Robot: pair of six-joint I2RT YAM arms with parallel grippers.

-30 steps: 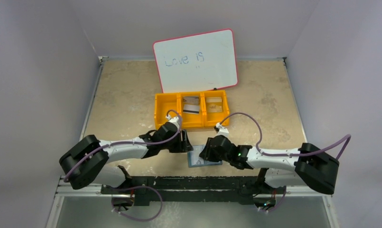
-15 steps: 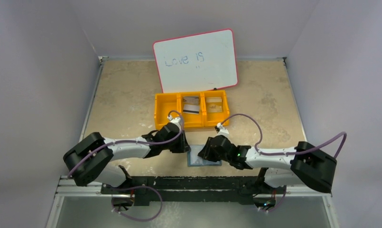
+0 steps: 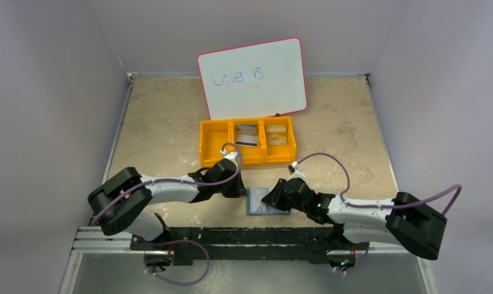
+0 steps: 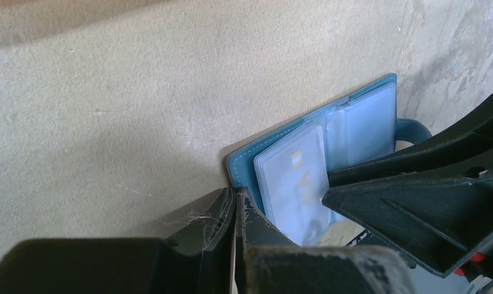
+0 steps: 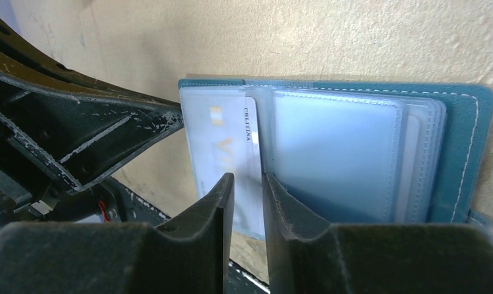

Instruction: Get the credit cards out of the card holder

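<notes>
Grey walls close in a beige tabletop [image 3: 164,122], seen from above and behind the two arms. On the left, the left arm reaches inward and low, and its left pincer [image 4: 235,197] is clenched, the jaws pressed together with only a hairline between them, the tips right at the far-left corner of the card holder [image 4: 244,160]; whether they nip the teal cover there I cannot tell. Further back in the middle, a pink-rimmed whiteboard [image 3: 253,76] reading "Love is" leans against the rear wall, and just in front of it sits an orange bin [image 3: 214,139] whose middle and right compartments hold credit cards [image 3: 247,135]. Nearer the arms, between the two pincers, the card holder lies open and flat on the tabletop, its pale blue clear sleeves facing up, with one credit card [image 5: 251,141] showing in the left-hand sleeve. The right pincer [image 5: 248,179] comes in from the right over that sleeve, jaws parted by a narrow gap with the card visible through it; I cannot make out that they pinch anything.
</notes>
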